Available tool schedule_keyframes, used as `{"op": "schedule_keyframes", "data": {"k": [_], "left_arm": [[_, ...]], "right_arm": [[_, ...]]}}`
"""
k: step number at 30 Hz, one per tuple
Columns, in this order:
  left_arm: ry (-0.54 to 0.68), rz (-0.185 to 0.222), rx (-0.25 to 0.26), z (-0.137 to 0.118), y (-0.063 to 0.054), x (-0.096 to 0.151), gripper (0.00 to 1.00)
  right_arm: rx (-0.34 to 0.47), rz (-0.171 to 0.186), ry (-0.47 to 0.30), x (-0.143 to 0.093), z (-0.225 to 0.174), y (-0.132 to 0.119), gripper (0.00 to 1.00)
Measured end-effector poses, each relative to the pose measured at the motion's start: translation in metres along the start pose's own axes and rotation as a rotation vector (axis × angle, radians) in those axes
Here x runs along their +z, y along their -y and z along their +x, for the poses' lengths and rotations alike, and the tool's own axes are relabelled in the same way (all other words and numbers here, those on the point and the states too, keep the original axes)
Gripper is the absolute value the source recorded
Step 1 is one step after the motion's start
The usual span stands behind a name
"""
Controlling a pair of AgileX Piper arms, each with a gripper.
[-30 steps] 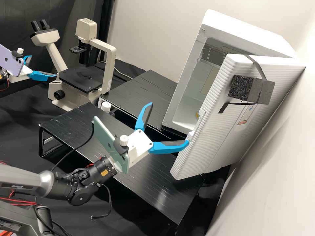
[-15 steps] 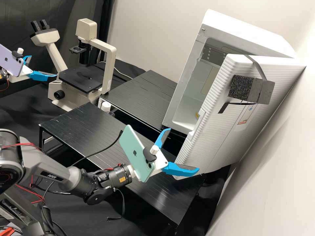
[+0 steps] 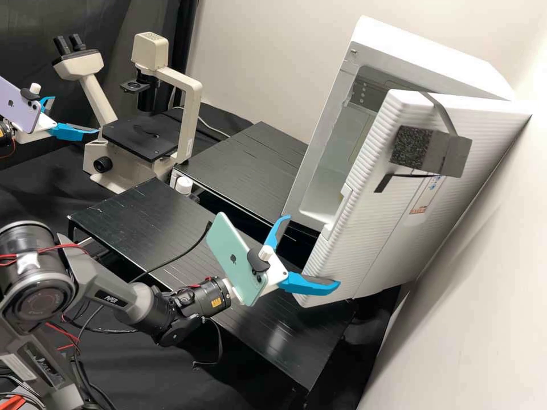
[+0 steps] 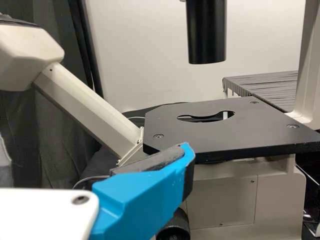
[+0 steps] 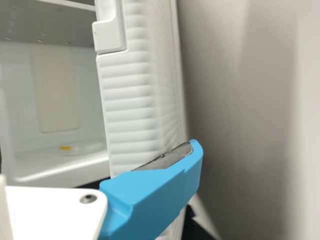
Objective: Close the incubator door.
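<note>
The incubator door (image 3: 382,228) stands partly open, and the white incubator (image 3: 353,51) shows its inside beside it. My right gripper (image 3: 314,249) is spread open at the door's lower free corner, one finger overlapping that corner. In the right wrist view, one finger of the gripper (image 5: 155,190) crosses the ribbed door (image 5: 130,100), its grey pad at the door's outer side; whether they touch, I cannot tell. Away at the upper left, my left gripper (image 3: 76,115) is open beside the microscope; in the left wrist view, a finger of that gripper (image 4: 145,195) is below the stage.
The beige microscope (image 3: 182,97), with its black stage (image 4: 225,132), stands at the back left. Black low tables (image 3: 142,222) lie before the incubator. A grey foam block (image 3: 427,151) is strapped on the door, and a pale wall (image 3: 467,307) runs along the right.
My right gripper has moved from beside the door handle to the lower corner, then shifted slightly back leftward. The door has swung a little toward the incubator. The left gripper has stayed still.
</note>
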Motion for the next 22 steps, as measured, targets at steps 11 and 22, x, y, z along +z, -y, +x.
{"op": "schedule_keyframes", "data": {"k": [11, 22], "left_arm": [[0.000, 0.000, 0.000, 0.000, 0.000, 0.000, 1.00], [0.000, 0.000, 0.000, 0.000, 0.000, 0.000, 1.00]], "right_arm": [[-0.205, -0.003, -0.211, -0.043, 0.006, 0.047, 1.00], [-0.260, 0.057, -0.234, -0.042, 0.005, 0.072, 1.00]]}}
